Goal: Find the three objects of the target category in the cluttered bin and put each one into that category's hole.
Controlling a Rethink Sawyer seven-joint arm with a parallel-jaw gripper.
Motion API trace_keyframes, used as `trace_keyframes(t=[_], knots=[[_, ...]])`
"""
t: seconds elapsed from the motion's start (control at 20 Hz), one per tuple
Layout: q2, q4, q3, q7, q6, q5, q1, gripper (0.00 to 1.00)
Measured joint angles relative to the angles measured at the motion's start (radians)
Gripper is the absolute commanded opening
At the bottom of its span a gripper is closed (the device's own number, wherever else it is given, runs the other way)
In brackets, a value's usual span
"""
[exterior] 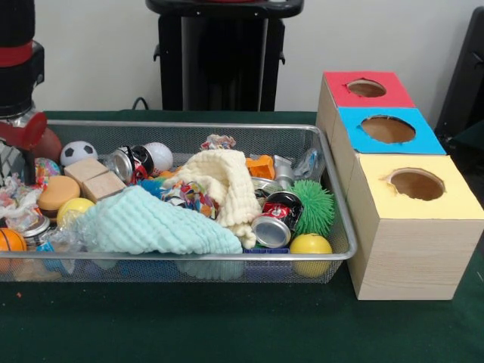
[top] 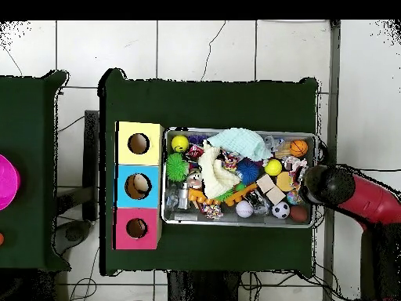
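Observation:
A wire mesh bin (exterior: 344,227) is packed with clutter. It holds a small soccer ball (exterior: 78,152), a white ball (exterior: 159,155), two yellow balls (exterior: 311,245) (exterior: 74,208), a mini basketball (exterior: 9,240), a green spiky ball (exterior: 314,206), crushed soda cans (exterior: 276,219), wooden blocks (exterior: 94,178), a mint towel (exterior: 151,223) and a cream cloth (exterior: 223,185). Beside it stand three boxes with round holes: red (exterior: 367,89), blue (exterior: 387,128), yellow (exterior: 416,184). My gripper (exterior: 26,140) hangs over the bin's end by a brown football (exterior: 51,144); in the overhead view the gripper (top: 325,184) covers that end.
The boxes (top: 139,186) sit tight against one short side of the bin (top: 239,223) on the green cloth table (exterior: 227,325). A second green table with a pink object (top: 6,182) stands off to the side in the overhead view.

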Motion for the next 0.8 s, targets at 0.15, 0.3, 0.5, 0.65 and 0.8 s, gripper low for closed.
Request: trace_keyframes(t=[0.15, 0.3, 0.5, 0.65, 0.8], knots=[[-0.002, 0.000, -0.010, 0.000, 0.000, 0.038, 0.000, 1.00], [-0.014, 0.004, -0.022, 0.000, 0.000, 0.085, -0.001, 1.00], [-0.044, 0.026, -0.039, 0.000, 0.000, 0.123, -0.001, 1.00], [-0.070, 0.056, -0.053, 0.000, 0.000, 0.145, -0.001, 1.00], [-0.099, 0.098, -0.074, 0.000, 0.000, 0.170, 0.004, 1.00]])
